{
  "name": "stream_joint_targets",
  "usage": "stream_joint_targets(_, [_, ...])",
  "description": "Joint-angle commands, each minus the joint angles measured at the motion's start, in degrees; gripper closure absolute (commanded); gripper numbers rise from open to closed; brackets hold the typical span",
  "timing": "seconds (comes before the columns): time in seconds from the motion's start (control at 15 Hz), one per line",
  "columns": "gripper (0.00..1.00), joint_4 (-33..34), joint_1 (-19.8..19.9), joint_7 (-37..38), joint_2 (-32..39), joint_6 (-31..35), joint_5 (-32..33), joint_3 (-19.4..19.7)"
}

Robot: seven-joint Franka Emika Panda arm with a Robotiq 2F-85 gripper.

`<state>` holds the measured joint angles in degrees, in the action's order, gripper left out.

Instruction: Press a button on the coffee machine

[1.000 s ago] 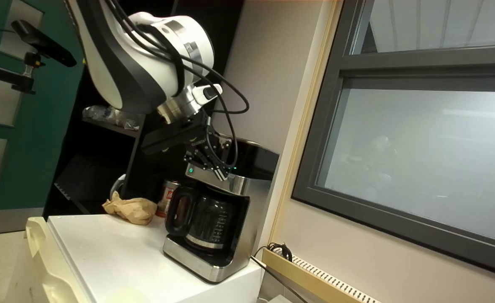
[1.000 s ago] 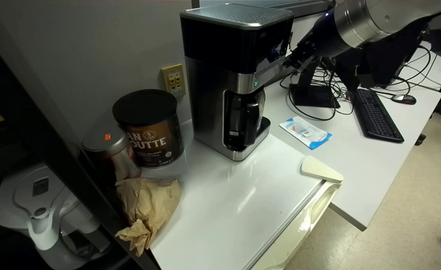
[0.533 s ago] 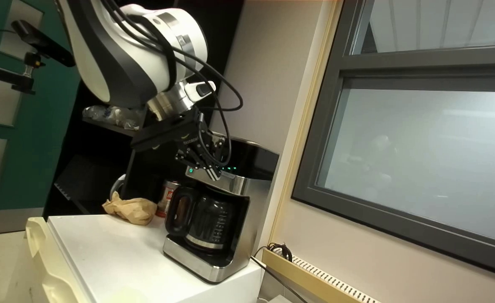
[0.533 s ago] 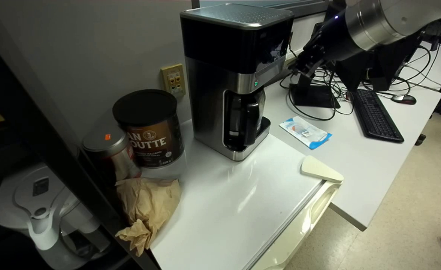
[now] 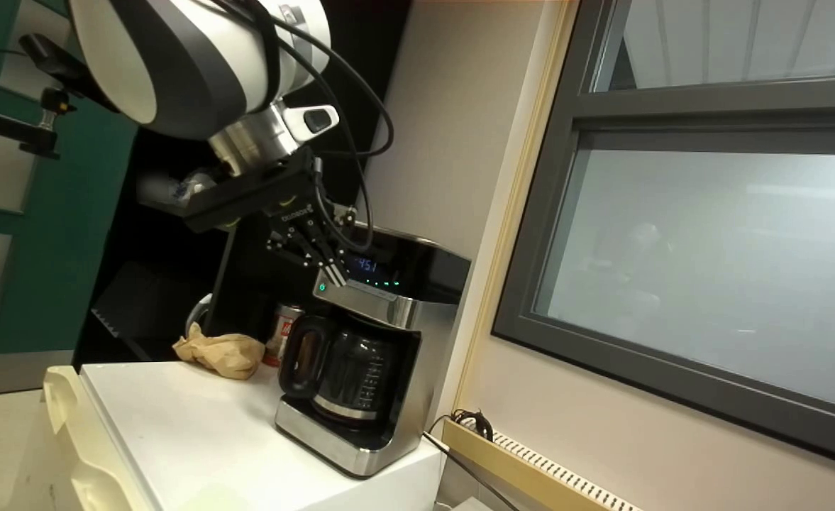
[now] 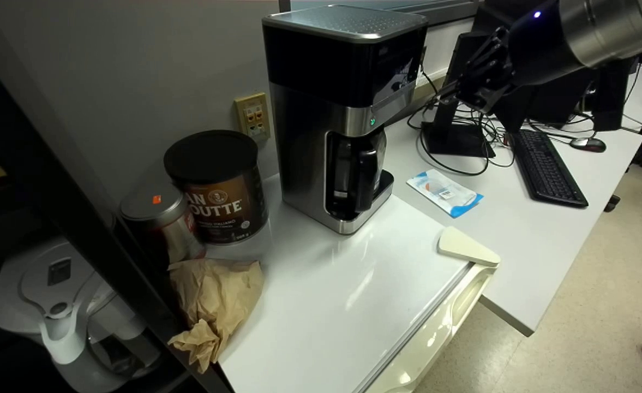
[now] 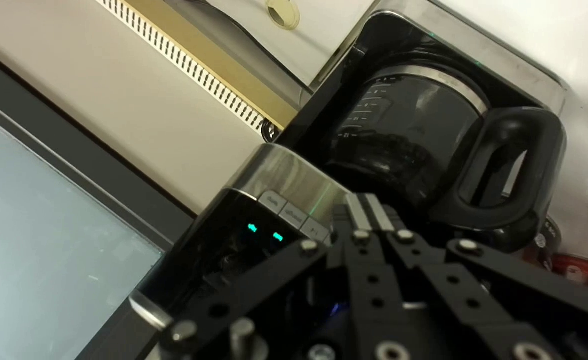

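The black and silver coffee machine [image 5: 437, 355] stands upright on a white surface, with its carafe [image 5: 357, 369] inside; it also shows in an exterior view [image 6: 310, 147] and the wrist view [image 7: 286, 170]. Its blue display [image 5: 366, 265] and green lights are lit. In the wrist view a row of grey buttons [image 7: 294, 215] lies left of my fingertips. My gripper [image 5: 336, 275] is shut and empty, in front of the panel near the green power light [image 5: 322, 287]. In an exterior view a gap shows between the gripper [image 6: 447, 94] and the machine front. The gripper [image 7: 371, 212] hides part of the panel.
A crumpled paper bag [image 6: 217, 305], a brown coffee tub [image 6: 217, 191] and a metal can [image 6: 160, 218] stand beside the machine. A monitor with cables, a keyboard [image 6: 544, 169] and a blue-white packet [image 6: 445, 192] are on the desk. The wall is close behind the machine.
The shut gripper has moved along the panel toward the power-light end and slightly up, and away from the machine front. The display and more green lights are now uncovered.
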<state>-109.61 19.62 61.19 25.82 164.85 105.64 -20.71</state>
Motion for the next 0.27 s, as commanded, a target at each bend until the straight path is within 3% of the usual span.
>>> stream_joint_targets(0.0, [1.00, -3.90, 0.80, 3.34, -4.20, 1.23, 3.58, -0.22])
stream_joint_targets(0.2, [1.00, -5.01, 1.00, 4.27, -5.41, 1.58, 5.05, -0.24])
